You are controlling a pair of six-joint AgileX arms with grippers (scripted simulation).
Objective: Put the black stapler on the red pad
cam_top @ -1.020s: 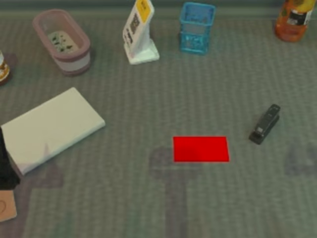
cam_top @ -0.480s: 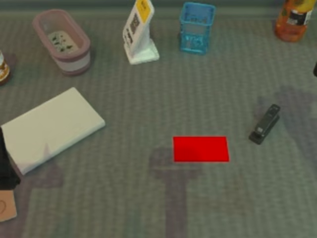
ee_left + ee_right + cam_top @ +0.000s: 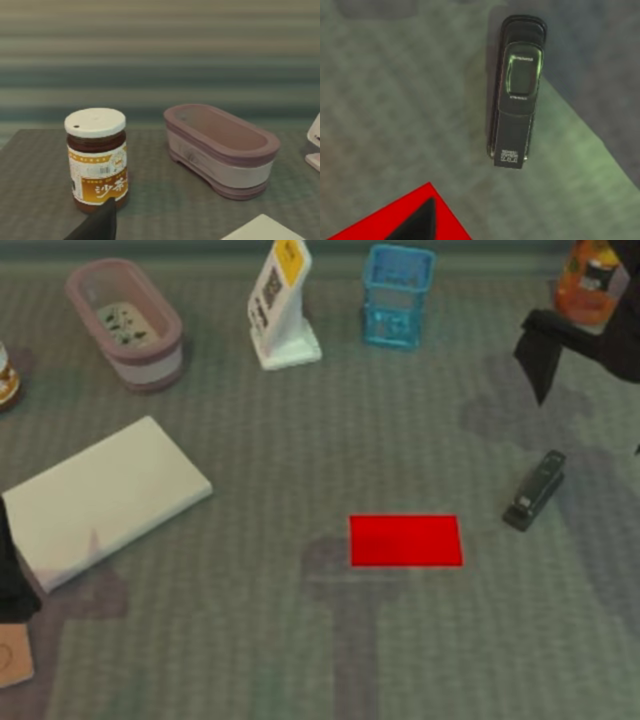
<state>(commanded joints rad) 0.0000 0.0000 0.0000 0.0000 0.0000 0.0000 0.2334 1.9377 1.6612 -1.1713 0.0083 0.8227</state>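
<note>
Black stapler (image 3: 536, 490), just the one, lies on the grey table (image 3: 300, 640) off to the right of the single red pad (image 3: 405, 541), near it but not touching. From the right wrist view the stapler (image 3: 516, 90) lies flat with a corner of the pad (image 3: 405, 220) showing. Right gripper (image 3: 545, 355) hangs at the far right, behind the stapler; can't tell if its fingers are apart or together. Left gripper (image 3: 12, 580) sits parked at the left edge, same story. Also out there: one white slab (image 3: 105, 498), one pink tub (image 3: 125, 322), one blue basket (image 3: 398, 295), one jar (image 3: 96, 157), one orange bottle (image 3: 592, 280).
</note>
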